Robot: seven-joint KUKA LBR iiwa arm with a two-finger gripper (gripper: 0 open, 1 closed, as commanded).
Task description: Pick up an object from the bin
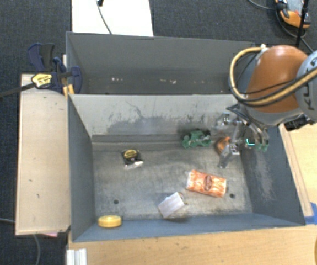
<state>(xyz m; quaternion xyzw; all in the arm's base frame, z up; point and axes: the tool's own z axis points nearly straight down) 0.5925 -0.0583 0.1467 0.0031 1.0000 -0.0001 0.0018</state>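
Where the pincer (231,147) hangs, orange object (221,144) just beside, green toy (195,139) near.

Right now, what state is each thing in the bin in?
Gripper: low at the bin's back right, beside a small orange thing.
Green toy: lying by the back wall.
Orange packet: flat, apart.
Grey packet: flat, near the front.
Yellow disc: flat, front left corner.
Black-yellow thing: lying apart, left.

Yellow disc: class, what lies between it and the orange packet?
In the camera view, a pale grey wrapped piece lies between the yellow disc and the orange packet.
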